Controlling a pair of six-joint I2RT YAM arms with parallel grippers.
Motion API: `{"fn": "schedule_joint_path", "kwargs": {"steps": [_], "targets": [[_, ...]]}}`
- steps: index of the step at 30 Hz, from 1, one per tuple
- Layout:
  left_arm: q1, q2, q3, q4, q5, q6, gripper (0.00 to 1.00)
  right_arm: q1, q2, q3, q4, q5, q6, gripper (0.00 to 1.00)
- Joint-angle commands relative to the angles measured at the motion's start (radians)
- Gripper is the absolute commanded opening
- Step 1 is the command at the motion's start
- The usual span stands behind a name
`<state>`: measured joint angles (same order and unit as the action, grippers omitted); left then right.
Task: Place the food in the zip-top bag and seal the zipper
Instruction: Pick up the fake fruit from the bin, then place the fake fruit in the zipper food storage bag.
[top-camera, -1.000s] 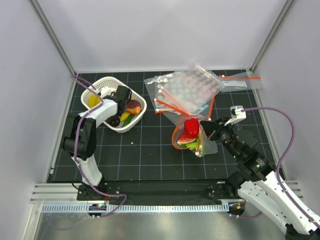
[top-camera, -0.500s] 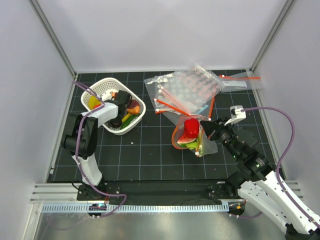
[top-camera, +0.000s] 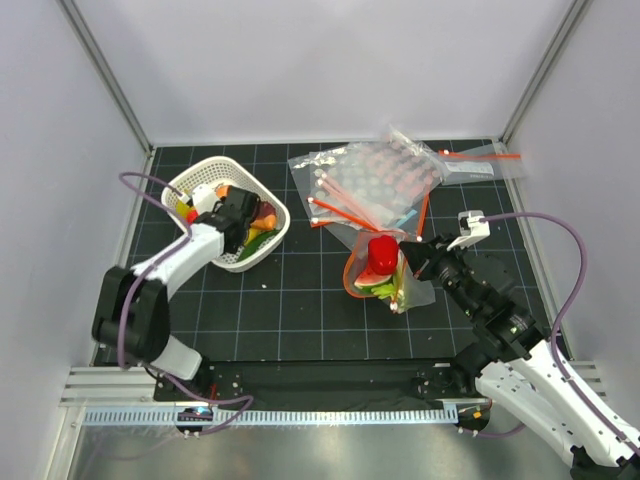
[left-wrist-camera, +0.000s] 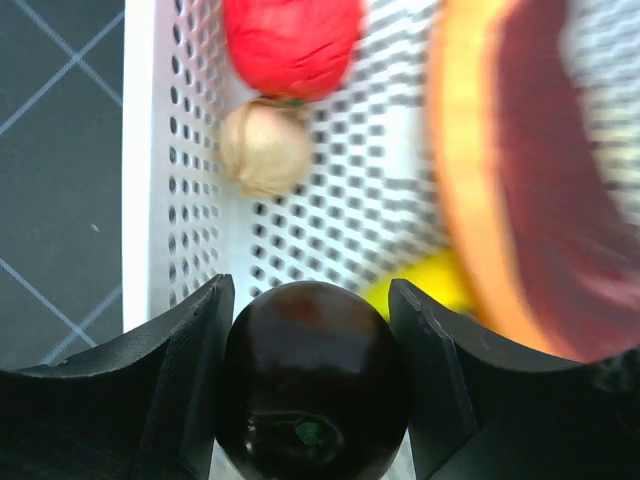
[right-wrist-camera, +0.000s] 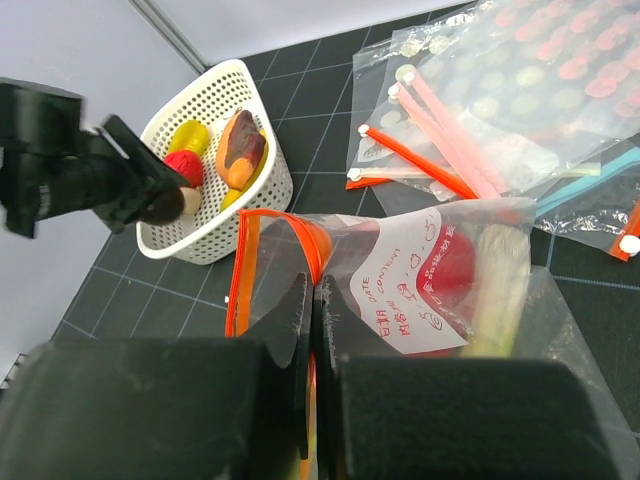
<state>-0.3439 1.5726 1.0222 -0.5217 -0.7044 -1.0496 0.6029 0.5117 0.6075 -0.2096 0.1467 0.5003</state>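
The left gripper (left-wrist-camera: 308, 290) is closing its two black fingers (left-wrist-camera: 190, 350) against opposite sides of a glossy, dark purple-black round toy fruit (left-wrist-camera: 312, 390), which is sitting squarely between them and filling the gap. Just beyond the fingertips a white slotted plastic basket (left-wrist-camera: 170, 150) is showing its perforated wall. Inside it, farther ahead of the jaws, a small tan nut-shaped piece (left-wrist-camera: 265, 150) is touching a lumpy red fruit (left-wrist-camera: 290, 40). Off to the right side of the jaws a yellow piece (left-wrist-camera: 430, 285) and a blurred orange-rimmed dark red slice (left-wrist-camera: 560, 190) are lying.

The right gripper (right-wrist-camera: 312, 300) is pinching, with its jaws fully together, the near wall of the clear crinkly zip-top bag (right-wrist-camera: 400, 290) at its mouth. The orange-red zipper strip (right-wrist-camera: 240, 260) is curving away to the left of the jaws, with the mouth gaping. Inside the bag, just ahead of the jaws, a small red fruit (top-camera: 381, 252) is resting above a red watermelon wedge with green rind (top-camera: 372, 283) and a green leafy stalk (top-camera: 387, 294).

This bag is standing well apart from the left jaws, across the black gridded mat (top-camera: 300, 310). Beyond it a loose pile of clear bags (top-camera: 375, 180) is lying.
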Motion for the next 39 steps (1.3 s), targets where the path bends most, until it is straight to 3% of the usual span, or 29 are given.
{"fn": "schedule_joint_path", "kwargs": {"steps": [1, 6, 9, 14, 18, 23, 27, 31, 39], "targets": [[-0.069, -0.166, -0.02, 0.028, -0.102, -0.059, 0.49, 0.003, 0.005, 0.012, 0.081, 0.008, 0.004, 0.01], [-0.177, -0.35, -0.129, 0.202, -0.089, -0.014, 0.47, 0.005, 0.002, 0.015, 0.075, 0.016, -0.005, 0.01], [-0.234, -0.404, -0.194, 0.395, 0.024, 0.095, 0.45, 0.005, 0.002, 0.018, 0.073, -0.01, -0.003, 0.01], [-0.357, -0.392, -0.238, 0.698, 0.328, 0.226, 0.42, 0.005, 0.014, 0.018, 0.088, -0.039, 0.0, 0.01], [-0.437, -0.368, -0.269, 0.934, 0.439, 0.336, 0.32, 0.005, 0.037, 0.023, 0.087, -0.056, 0.001, 0.01], [-0.53, -0.401, -0.318, 1.071, 0.486, 0.437, 0.3, 0.005, 0.053, 0.017, 0.101, -0.068, 0.004, 0.01], [-0.605, -0.401, -0.341, 1.221, 0.615, 0.552, 0.29, 0.005, 0.085, 0.018, 0.107, -0.085, 0.007, 0.01], [-0.693, -0.365, -0.326, 1.253, 0.649, 0.701, 0.26, 0.005, 0.091, 0.021, 0.111, -0.099, 0.009, 0.01], [-0.742, -0.258, -0.304, 1.321, 0.731, 0.847, 0.25, 0.005, 0.085, 0.024, 0.144, -0.185, 0.04, 0.01]]}}
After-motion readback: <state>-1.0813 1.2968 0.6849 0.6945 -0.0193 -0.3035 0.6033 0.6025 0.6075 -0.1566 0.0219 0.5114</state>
